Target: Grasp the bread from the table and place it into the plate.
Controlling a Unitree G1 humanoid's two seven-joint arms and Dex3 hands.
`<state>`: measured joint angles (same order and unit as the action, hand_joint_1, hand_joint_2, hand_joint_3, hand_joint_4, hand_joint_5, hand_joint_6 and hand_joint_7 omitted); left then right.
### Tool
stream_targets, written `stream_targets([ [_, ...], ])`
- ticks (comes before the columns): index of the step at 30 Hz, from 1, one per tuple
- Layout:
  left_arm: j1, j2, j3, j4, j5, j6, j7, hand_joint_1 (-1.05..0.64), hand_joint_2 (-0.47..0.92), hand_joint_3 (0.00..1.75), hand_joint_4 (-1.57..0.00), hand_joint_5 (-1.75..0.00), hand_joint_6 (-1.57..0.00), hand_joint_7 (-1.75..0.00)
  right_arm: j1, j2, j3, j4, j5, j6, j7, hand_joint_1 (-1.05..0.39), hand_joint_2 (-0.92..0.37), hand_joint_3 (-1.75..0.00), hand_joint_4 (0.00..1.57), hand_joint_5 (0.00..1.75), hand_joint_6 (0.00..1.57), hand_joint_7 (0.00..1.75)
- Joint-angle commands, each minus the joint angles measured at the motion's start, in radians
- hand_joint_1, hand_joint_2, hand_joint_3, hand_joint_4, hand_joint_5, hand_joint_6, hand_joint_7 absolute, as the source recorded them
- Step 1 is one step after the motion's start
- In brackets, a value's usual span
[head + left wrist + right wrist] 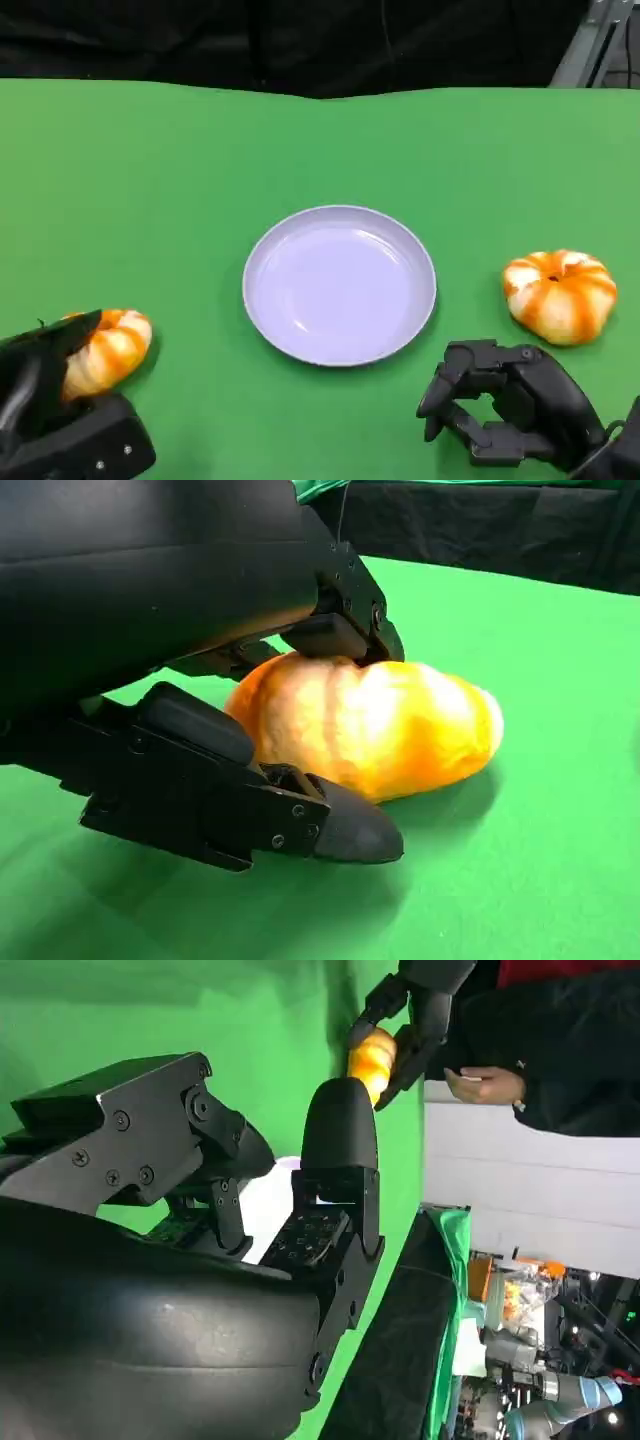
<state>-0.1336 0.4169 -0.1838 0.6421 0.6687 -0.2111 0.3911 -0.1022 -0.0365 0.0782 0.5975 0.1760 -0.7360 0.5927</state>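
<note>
An orange-and-white long bread (112, 350) lies on the green table at the near left. My left hand (55, 415) is open around it: in the left wrist view one finger is over the top of the bread (390, 730) and the thumb (300, 820) lies along its near side, with the hand's shell (150, 600) above. The lilac plate (340, 285) sits empty at the middle of the table. My right hand (510, 405) rests near the front right edge with its fingers half curled and apart, holding nothing. The right wrist view shows that hand (200, 1260) and, farther off, the bread (372, 1060) at my left hand (420, 1000).
A round orange-and-white bread (560, 295) lies right of the plate, just beyond my right hand. A black backdrop runs along the table's far edge. A person's hand (485, 1085) and dark sleeve stand beside the table in the right wrist view.
</note>
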Motion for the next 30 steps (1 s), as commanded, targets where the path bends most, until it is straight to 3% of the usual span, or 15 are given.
stream_targets([
  [1,-0.014,0.021,-0.029,0.046,-0.002,0.015,-0.022,-0.73,0.92,0.13,-0.48,-0.01,-0.53,0.0,0.01,-0.015,-0.015,-0.009,0.008,-0.011,-0.001,0.1,-0.66,-0.95,0.86,1.33,0.9,0.98],
  [4,-0.021,0.024,-0.037,0.062,-0.011,0.002,-0.024,-0.54,0.88,0.04,-0.49,0.0,-0.53,0.0,0.011,-0.015,-0.014,-0.011,0.012,-0.008,0.002,0.1,-0.67,-0.95,0.86,1.33,0.9,0.98],
  [5,-0.021,0.026,-0.038,0.065,-0.016,-0.004,-0.025,-0.38,0.86,0.02,-0.49,0.0,-0.53,0.0,0.011,-0.014,-0.014,-0.012,0.014,-0.005,0.003,0.09,-0.67,-0.95,0.86,1.33,0.9,0.98],
  [9,-0.022,0.036,-0.051,0.071,-0.02,-0.008,-0.03,-0.18,0.85,0.01,-0.47,0.0,-0.53,0.0,0.011,-0.013,-0.015,-0.011,0.012,-0.005,0.001,0.09,-0.66,-0.95,0.86,1.34,0.91,0.98],
  [16,-0.011,0.048,-0.057,0.044,-0.046,-0.002,-0.06,-0.08,0.85,0.0,-0.46,0.0,-0.54,0.0,0.009,-0.011,-0.015,-0.01,0.014,-0.003,0.001,0.09,-0.66,-0.95,0.87,1.34,0.91,0.98],
  [26,-0.017,0.027,-0.052,0.05,-0.039,0.029,-0.009,-0.11,0.82,0.0,-0.57,-0.02,-0.62,-0.02,0.005,-0.013,-0.017,-0.01,0.016,0.0,0.002,0.09,-0.65,-0.96,0.86,1.34,0.91,0.98],
  [27,-0.02,0.019,-0.049,0.056,-0.037,0.032,0.017,-0.09,0.87,0.0,-0.68,-0.35,-0.82,-0.06,0.006,-0.013,-0.017,-0.012,0.016,0.001,0.002,0.09,-0.65,-0.96,0.87,1.34,0.91,0.98],
  [30,-0.027,0.004,-0.041,0.072,-0.051,0.019,0.064,-0.06,0.88,0.0,-0.48,-1.22,-1.05,-0.11,0.005,-0.013,-0.016,-0.012,0.018,-0.003,0.005,0.09,-0.66,-0.96,0.87,1.35,0.91,0.98],
])
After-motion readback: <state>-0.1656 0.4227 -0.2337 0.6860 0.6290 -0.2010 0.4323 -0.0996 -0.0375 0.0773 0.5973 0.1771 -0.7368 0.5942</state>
